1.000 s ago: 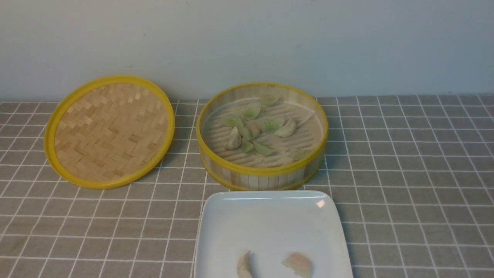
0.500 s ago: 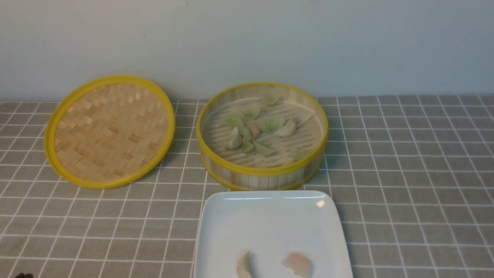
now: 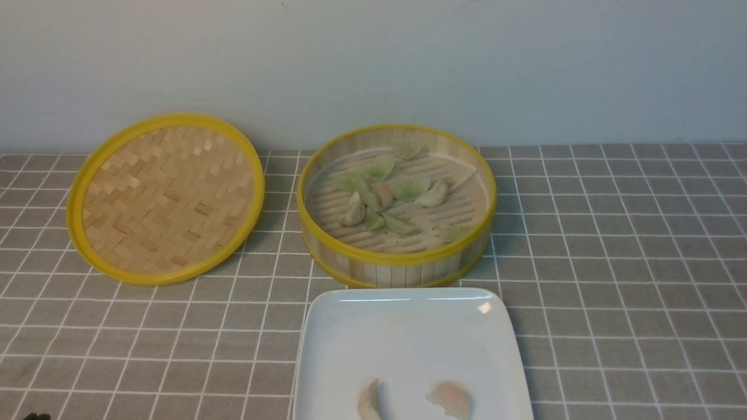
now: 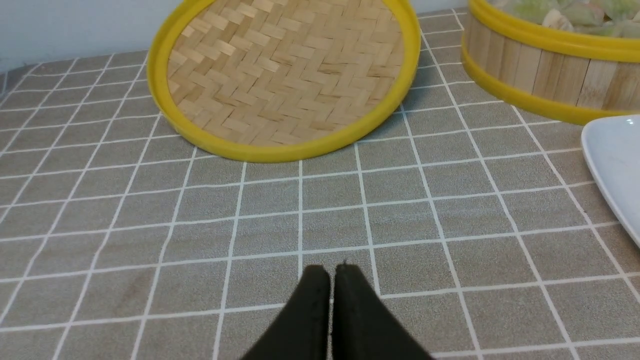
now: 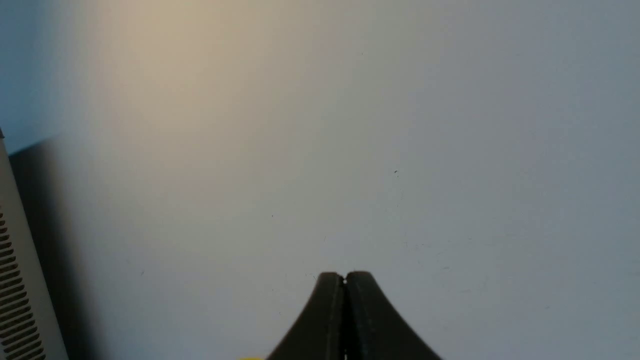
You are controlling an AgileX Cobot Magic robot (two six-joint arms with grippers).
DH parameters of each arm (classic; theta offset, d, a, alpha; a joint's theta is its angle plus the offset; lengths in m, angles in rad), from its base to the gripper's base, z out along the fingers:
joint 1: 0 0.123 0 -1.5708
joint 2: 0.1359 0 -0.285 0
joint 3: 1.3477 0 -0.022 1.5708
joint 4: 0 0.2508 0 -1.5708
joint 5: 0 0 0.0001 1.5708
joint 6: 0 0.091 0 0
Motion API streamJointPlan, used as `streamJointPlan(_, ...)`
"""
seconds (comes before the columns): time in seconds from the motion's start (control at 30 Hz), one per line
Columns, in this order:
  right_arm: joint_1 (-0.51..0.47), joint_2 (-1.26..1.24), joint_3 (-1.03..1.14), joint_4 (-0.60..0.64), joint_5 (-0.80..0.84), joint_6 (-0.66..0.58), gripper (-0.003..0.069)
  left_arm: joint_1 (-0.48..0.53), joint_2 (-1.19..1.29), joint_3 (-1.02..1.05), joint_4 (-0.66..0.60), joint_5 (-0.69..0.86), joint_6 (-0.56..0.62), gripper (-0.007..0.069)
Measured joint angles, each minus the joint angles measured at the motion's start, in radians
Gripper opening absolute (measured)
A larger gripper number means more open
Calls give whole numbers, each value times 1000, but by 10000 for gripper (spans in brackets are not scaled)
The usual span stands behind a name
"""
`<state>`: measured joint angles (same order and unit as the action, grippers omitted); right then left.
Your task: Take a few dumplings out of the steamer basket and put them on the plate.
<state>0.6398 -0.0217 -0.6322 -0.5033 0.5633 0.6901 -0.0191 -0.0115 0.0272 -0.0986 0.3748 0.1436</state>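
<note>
Far left, the woven lid (image 3: 166, 198) leans against the wall, and the left gripper (image 4: 330, 272) hovers low before it, fingers pressed together, holding nothing. Centre, the steamer basket (image 3: 397, 262) holds a cluster of dumplings (image 3: 382, 195), long axes pointing every way. Best to spread the fingers first and close across an outlying dumpling's short width. Two dumplings (image 3: 449, 399) sit on the plate (image 3: 408, 326). The right gripper (image 5: 345, 277) faces the wall, fingers pressed together, empty.

The plate (image 3: 408, 326) is cut off at the frame edge.
</note>
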Motion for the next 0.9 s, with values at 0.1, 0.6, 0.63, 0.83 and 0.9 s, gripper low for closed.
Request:
streamJointPlan(0.1, 0, 0, 0, 0, 0, 0, -13, 0, 0, 0, 0, 0, 0, -5)
streamJointPlan(0.6, 0, 0, 0, 235, 0, -317, -13, 0, 0, 0, 0, 4, 0, -5)
streamJointPlan(0.63, 0, 0, 0, 338, 0, -439, -13, 0, 0, 0, 0, 4, 0, -5)
streamJointPlan(0.83, 0, 0, 11, 532, -2, -661, -13, 0, 0, -1, 0, 4, 13, -5)
streamJointPlan(0.9, 0, 0, 35, 539, -7, -690, -13, 0, 0, -1, 0, 4, 17, -5)
